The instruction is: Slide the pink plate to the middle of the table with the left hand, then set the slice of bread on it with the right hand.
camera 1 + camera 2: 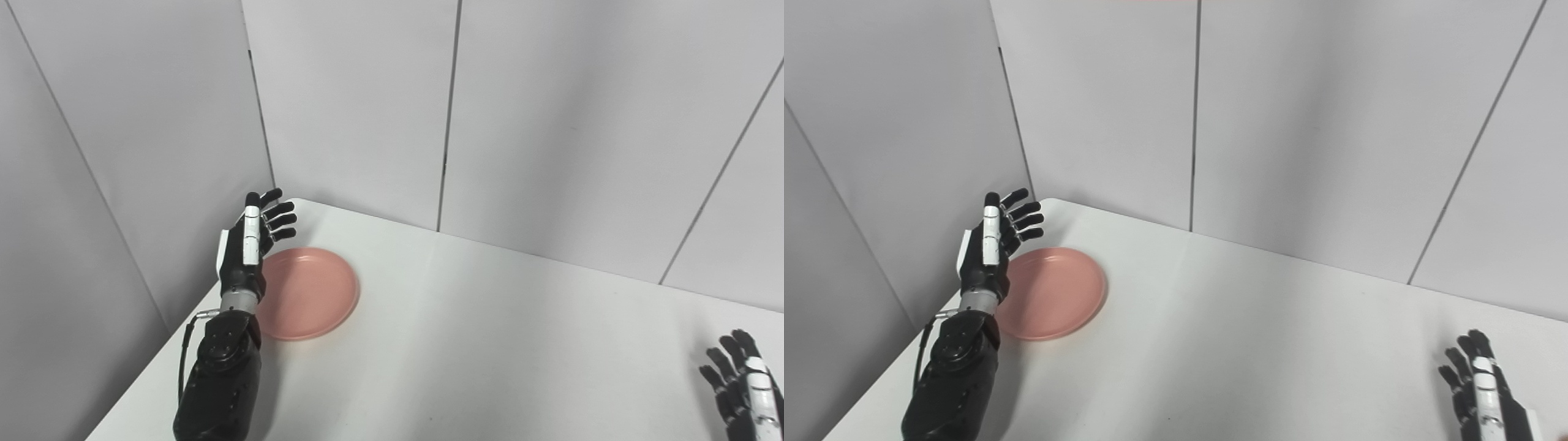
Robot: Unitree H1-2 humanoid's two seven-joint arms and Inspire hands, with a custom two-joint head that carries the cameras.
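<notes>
A round pink plate (312,291) lies near the far left corner of the white table (490,343). My left hand (248,245) is raised at the plate's left rim, fingers spread and pointing up, open and holding nothing. Whether it touches the rim I cannot tell. My right hand (744,383) sits low at the right edge of the picture, fingers apart and empty. No slice of bread shows in either view.
Grey panel walls (367,110) close the table at the back and on the left, meeting in a corner just behind the plate. The table's left edge runs close under my left forearm (217,380).
</notes>
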